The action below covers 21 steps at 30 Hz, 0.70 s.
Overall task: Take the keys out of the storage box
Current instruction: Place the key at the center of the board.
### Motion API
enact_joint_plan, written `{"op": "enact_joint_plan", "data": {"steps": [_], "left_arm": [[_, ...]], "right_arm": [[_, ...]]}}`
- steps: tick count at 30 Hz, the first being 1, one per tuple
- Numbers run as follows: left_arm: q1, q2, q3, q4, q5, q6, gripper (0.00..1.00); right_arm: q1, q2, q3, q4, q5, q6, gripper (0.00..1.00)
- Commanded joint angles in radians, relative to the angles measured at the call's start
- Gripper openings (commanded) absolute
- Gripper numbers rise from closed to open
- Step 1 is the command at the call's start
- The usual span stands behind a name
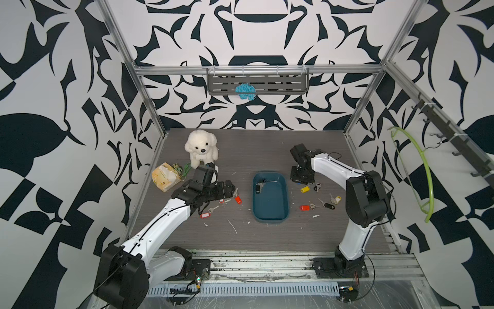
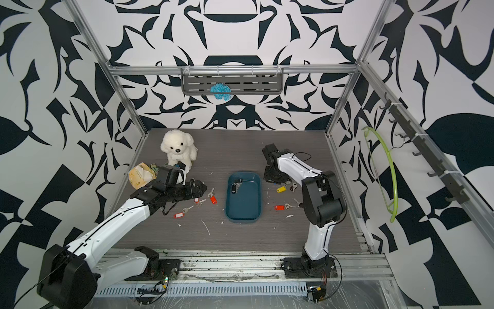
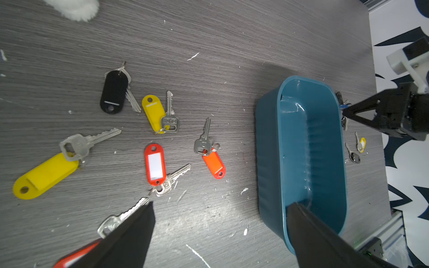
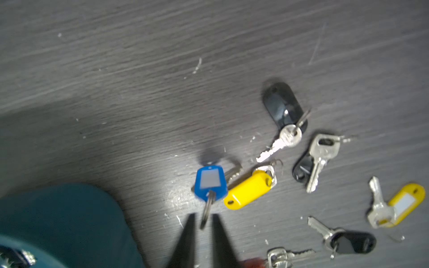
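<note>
Top views: storage box [image 1: 271, 204] [image 2: 243, 204] sits between your two arms; one black-fob key set [image 1: 258, 188] [image 2: 234, 188] lies inside it, at the box's far end; the other keys are on the table, scattered on both sides of the box; red-tagged key [image 1: 237, 199] is near the box on the left-arm side; yellow-tagged key [image 1: 304, 189] is near it on the right-arm side. Left gripper [image 1: 233, 188] hovers by the box over the left-side scatter; right gripper [image 1: 303, 181] points down just beside the box's far right corner; you cannot read either jaw gap from up here.

Left wrist: your left gripper [image 3: 221, 205] is spread wide; one finger [image 3: 130, 232] is over a red-tagged key [image 3: 123, 215], the other finger over the box's near end; orange-tagged key [image 3: 213, 163] is the closest to the box wall [image 3: 267, 162]; black fob [image 3: 113, 91] and big yellow tag [image 3: 46, 176] lie well apart from the box.

Right wrist: your right gripper [image 4: 203, 217] has its jaws slightly parted; the key ring [image 4: 207, 208] of the blue-tagged key [image 4: 210, 183] stands in the gap; the frame is blurred, so you cannot tell if a finger touches the ring; the blue tag is near the box corner [image 4: 58, 215] and right against the yellow-tagged key [image 4: 249, 189]; more fobs lie farther from the box.
</note>
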Motion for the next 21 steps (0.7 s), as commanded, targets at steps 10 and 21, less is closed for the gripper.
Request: {"op": "enact_joint_plan", "data": {"steps": [10, 21], "left_arm": [[-0.030, 0.020, 0.041, -0.049, -0.027, 0.015, 0.96], [-0.306, 0.248, 0.379, -0.227, -0.269, -0.005, 0.94]], "right_arm": [[-0.031, -0.229, -0.046, -0.023, 0.060, -0.030, 0.50], [-0.060, -0.669, -0.248, -0.029, 0.135, -0.140, 0.40]]}}
